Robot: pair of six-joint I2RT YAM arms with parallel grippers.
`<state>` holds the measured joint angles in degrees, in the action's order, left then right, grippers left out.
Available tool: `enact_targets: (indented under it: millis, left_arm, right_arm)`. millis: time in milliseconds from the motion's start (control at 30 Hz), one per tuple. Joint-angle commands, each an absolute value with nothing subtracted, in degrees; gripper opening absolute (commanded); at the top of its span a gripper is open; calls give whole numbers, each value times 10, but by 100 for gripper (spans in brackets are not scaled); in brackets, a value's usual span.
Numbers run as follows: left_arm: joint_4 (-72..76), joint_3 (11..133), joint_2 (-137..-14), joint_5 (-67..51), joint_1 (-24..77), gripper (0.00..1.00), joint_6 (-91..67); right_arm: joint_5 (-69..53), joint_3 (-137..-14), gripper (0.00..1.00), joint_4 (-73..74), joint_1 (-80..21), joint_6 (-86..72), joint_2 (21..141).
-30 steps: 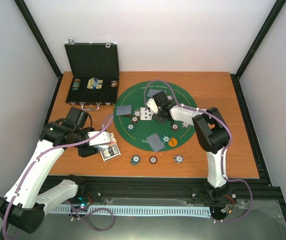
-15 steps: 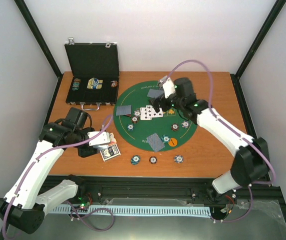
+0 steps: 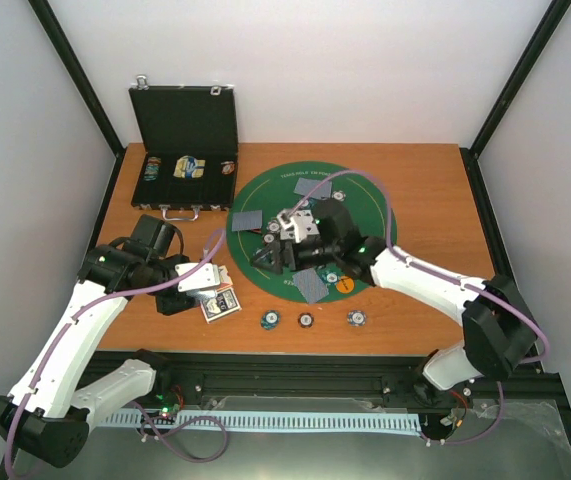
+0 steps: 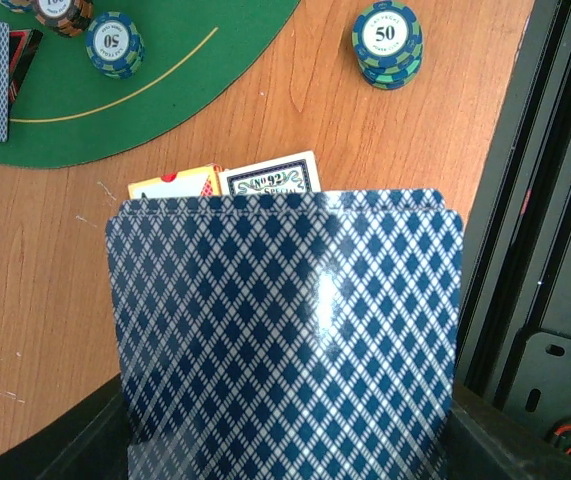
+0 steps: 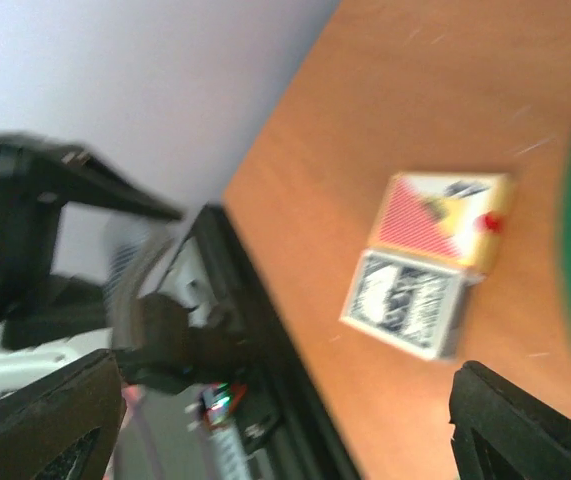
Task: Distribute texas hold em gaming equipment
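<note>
My left gripper (image 3: 203, 279) is shut on a deck of blue-diamond-backed playing cards (image 4: 285, 320), held well above the wood at the near left; the deck hides its fingers. My right gripper (image 3: 270, 255) hovers over the left part of the round green mat (image 3: 365, 200), pointing left, open and empty; its dark fingers (image 5: 45, 420) stand far apart in the blurred right wrist view. Face-down cards (image 3: 248, 221) lie on the mat, with an orange disc (image 3: 345, 284). Three chip stacks (image 3: 306, 320) sit in a row in front of the mat.
Two card boxes (image 3: 222, 303) lie on the wood just beyond the held deck. An open black case (image 3: 185, 150) with more chips stands at the back left. A chip stack marked 50 (image 4: 387, 42) is near the table's front rail.
My right arm has swung from the far side of the mat back to its near left, and its jaws have opened. The left arm and its deck have not moved.
</note>
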<state>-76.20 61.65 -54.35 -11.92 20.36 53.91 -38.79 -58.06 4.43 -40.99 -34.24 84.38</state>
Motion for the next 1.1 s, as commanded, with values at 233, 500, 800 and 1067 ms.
enact_targets:
  millis: [233, 500, 800, 1067]
  left_arm:
    - [-756, 633, -546, -132, 203, 16, 540]
    - [-756, 639, -545, -135, 203, 16, 537]
    - [-764, 650, -543, -142, 203, 16, 534]
    - [-766, 653, -542, -144, 203, 16, 536]
  right_arm:
    - [-401, -544, 79, -103, -518, -505, 829]
    - [-404, -536, 66, -177, -556, -558, 861]
    - [-414, -539, 60, -226, -568, -595, 899]
    - [-423, -565, 59, -255, -589, -613, 944]
